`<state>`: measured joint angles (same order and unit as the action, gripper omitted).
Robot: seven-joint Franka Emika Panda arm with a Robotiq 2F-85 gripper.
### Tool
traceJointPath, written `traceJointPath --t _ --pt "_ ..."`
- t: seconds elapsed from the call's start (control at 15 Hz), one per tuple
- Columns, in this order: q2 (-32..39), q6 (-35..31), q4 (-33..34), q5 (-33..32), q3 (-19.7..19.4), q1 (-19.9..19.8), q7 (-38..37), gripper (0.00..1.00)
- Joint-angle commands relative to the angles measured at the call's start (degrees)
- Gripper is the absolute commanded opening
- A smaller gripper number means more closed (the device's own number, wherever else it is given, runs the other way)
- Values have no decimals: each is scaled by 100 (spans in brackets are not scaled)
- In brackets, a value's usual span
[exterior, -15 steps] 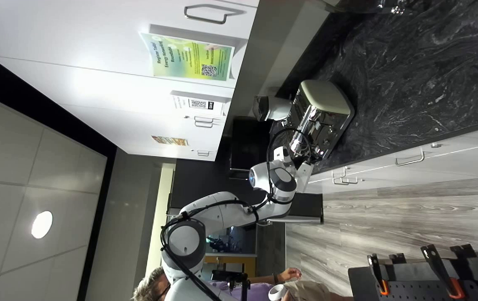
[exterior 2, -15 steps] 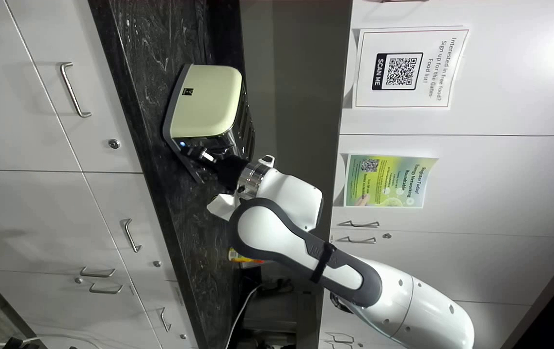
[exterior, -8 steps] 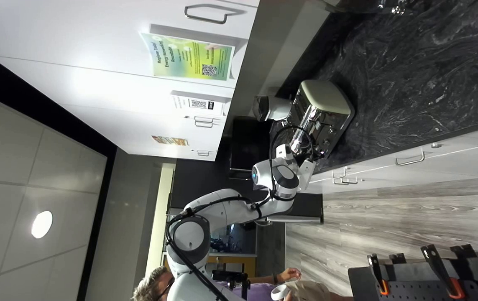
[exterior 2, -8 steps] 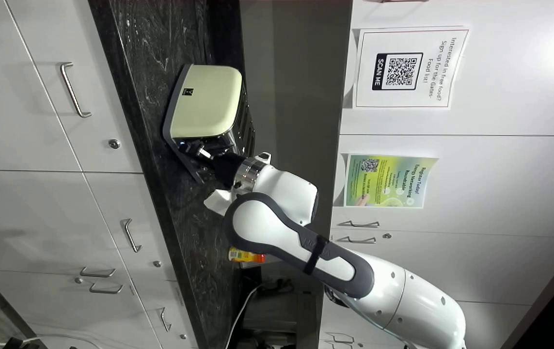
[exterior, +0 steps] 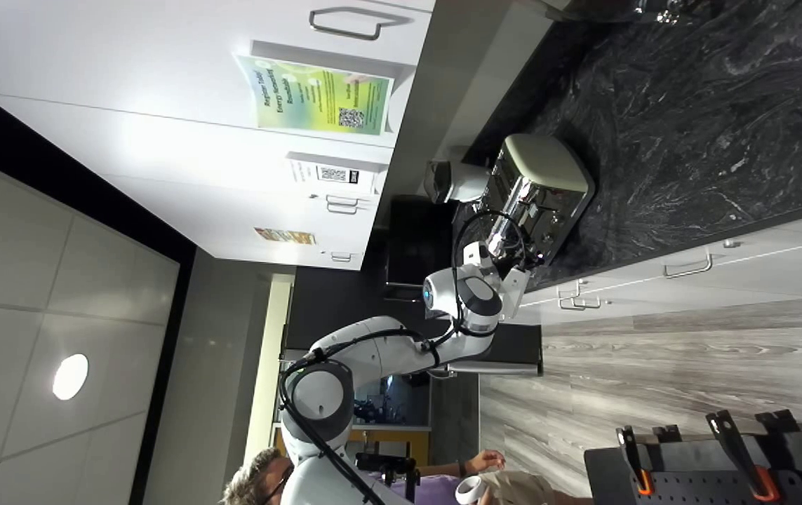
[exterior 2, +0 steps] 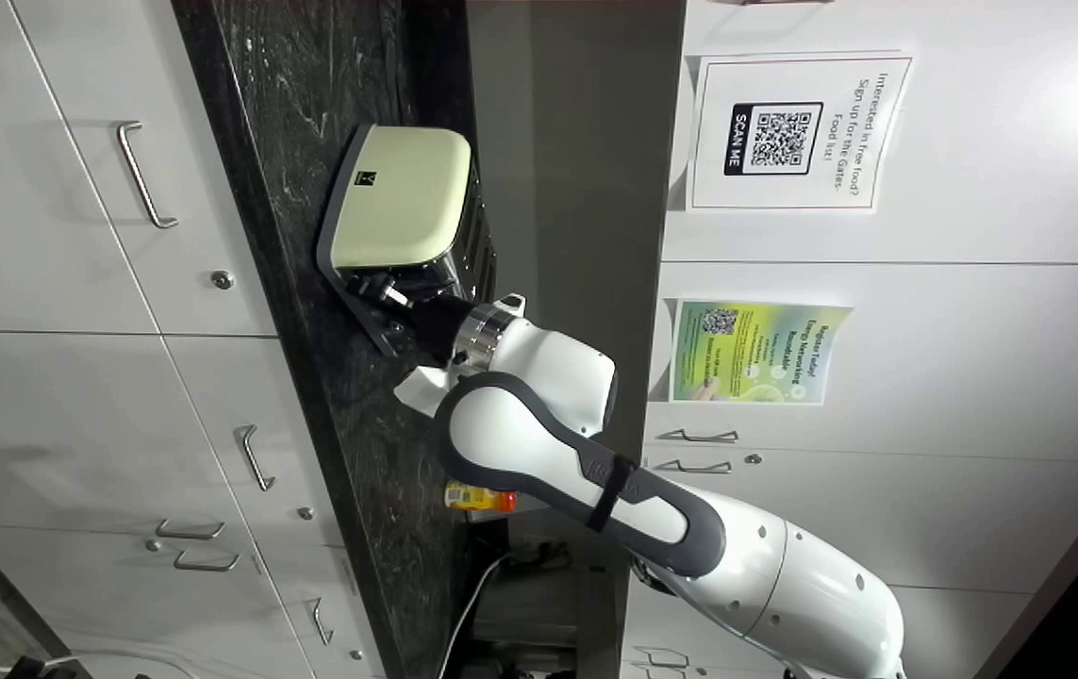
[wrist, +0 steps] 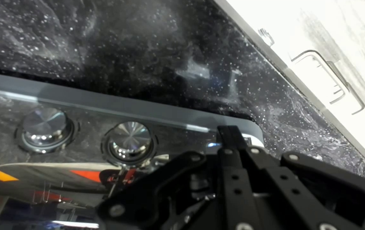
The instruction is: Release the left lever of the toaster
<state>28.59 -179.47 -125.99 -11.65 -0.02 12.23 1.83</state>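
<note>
The toaster is a boxy shiny metal one with pale green end panels (exterior 2: pixel 402 198) (exterior: pixel 548 165) and dark slots on top. It stands on the dark counter. In the wrist view its mirror-like front shows two round metal knobs (wrist: pixel 131 139) (wrist: pixel 45 127) above a grey base strip (wrist: pixel 137 110). My gripper (wrist: pixel 228 129) is shut with its fingertips together and nothing seen between them. The tips are at the lower corner of the front, by a small blue light (wrist: pixel 213 144). In both exterior views the gripper (exterior 2: pixel 359 286) (exterior: pixel 537 259) is against or just before that front. The left lever cannot be made out.
A small white and dark appliance (exterior: pixel 467 182) stands behind the toaster. A yellow bottle (exterior 2: pixel 479 497) with a red cap lies beyond the forearm. The counter edge (exterior 2: pixel 279 330) runs near the gripper. Wall cabinets (exterior 2: pixel 878 358) hang above. A person (exterior: pixel 443 484) is near the arm's base.
The gripper has moved a little towards the toaster's end panel and now covers the blue light in an exterior view. Over the last half second it has hardly moved.
</note>
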Motion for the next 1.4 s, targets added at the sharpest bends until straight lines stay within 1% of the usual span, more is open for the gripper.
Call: traceJointPath --t 0.0,0.13,0.2,0.33,0.47,0.53,0.6,0.8,1.0,1.33 --pt "215 -210 196 156 173 -133 88 0" --pt "274 -293 212 231 530 -444 196 0" --pt "252 -285 171 249 512 -444 159 0" --pt "116 -267 6 254 214 -229 -16 0" --pt "-121 -356 -293 136 -312 215 -334 0" --pt "-178 -454 -396 155 -463 361 -393 0" --pt "-228 -576 -509 181 -701 602 -505 0" --pt "-279 -744 -754 246 -1167 1094 -669 0" --pt "-229 -787 -891 258 -1477 1376 -773 0" --pt "-345 -772 -1120 283 -1814 1768 -828 0"
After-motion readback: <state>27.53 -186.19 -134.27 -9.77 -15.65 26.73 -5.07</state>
